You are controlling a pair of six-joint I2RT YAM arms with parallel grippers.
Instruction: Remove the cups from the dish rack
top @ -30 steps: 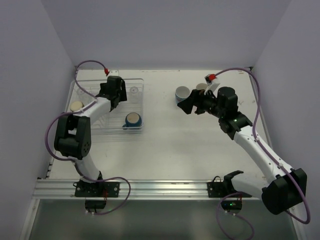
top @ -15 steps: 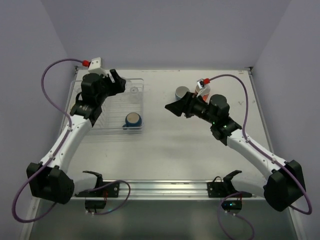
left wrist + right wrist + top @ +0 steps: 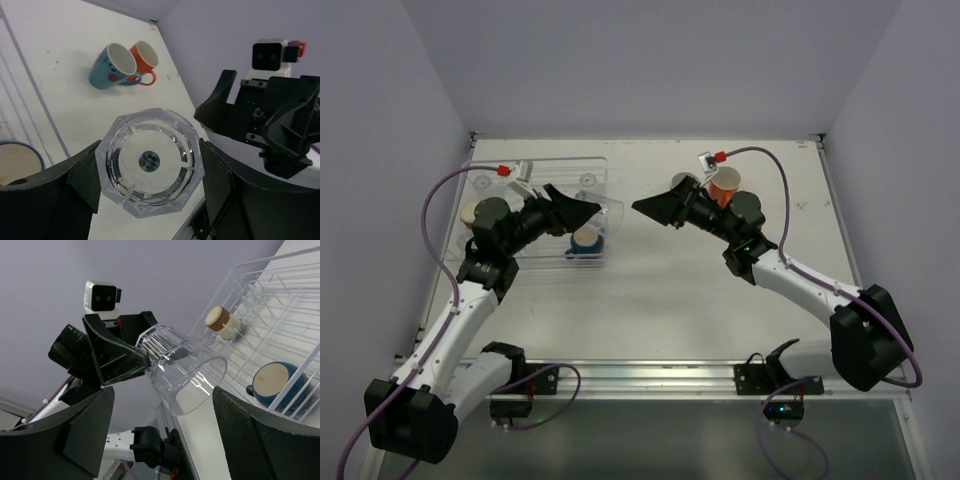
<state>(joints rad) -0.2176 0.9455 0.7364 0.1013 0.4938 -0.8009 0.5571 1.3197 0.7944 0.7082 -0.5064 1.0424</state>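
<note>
My left gripper (image 3: 588, 209) is shut on a small clear plastic cup (image 3: 611, 208) and holds it on its side above the table, just right of the dish rack (image 3: 510, 262). In the left wrist view the cup's base (image 3: 152, 161) sits between the fingers. My right gripper (image 3: 645, 207) is open and empty, facing the cup's mouth (image 3: 186, 371) a short way off. A dark-blue mug (image 3: 585, 240) and a tan cup (image 3: 472, 212) are in the rack. An orange mug (image 3: 725, 184) and a light-blue mug (image 3: 684, 183) are on the table behind the right arm.
The rack's white wire ribs (image 3: 280, 305) show in the right wrist view, with the tan cup (image 3: 223, 322) and the dark-blue mug (image 3: 274, 382) on them. The two mugs (image 3: 114, 66) on the table touch each other. Walls close in the back and both sides.
My left arm has swung from the rack's far side toward the table's centre, carrying the clear cup. My right gripper has moved left toward it, uncovering the orange mug.
</note>
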